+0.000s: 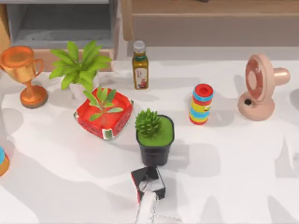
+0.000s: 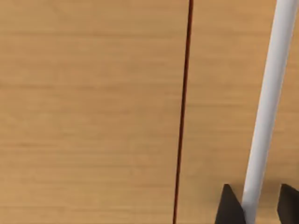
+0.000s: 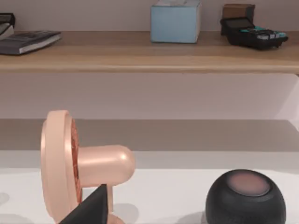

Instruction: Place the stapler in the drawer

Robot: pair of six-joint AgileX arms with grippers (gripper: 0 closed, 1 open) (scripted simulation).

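The stapler (image 1: 145,209) is a white elongated shape lying at the table's front edge, centre, partly cut off by the edge of the top view. The drawer (image 1: 60,28) stands open at the back left, with a grey interior and a tan front panel. In the left wrist view my left gripper (image 2: 259,205) shows two dark fingertips (image 2: 229,207) standing apart. A white bar (image 2: 266,107) runs between them in front of a tan wooden surface. In the right wrist view one dark finger (image 3: 91,207) of my right gripper shows, close to the pink fan (image 3: 70,163).
A black-and-white box gadget (image 1: 148,183) touches the stapler's far end. Beyond it stand a black potted succulent (image 1: 155,135), a red planter (image 1: 103,114), a leafy plant (image 1: 79,65), a bottle (image 1: 140,65), a trophy (image 1: 23,74), stacked rings (image 1: 201,103) and the fan (image 1: 259,86). A dark speaker (image 3: 245,198) sits beside the fan.
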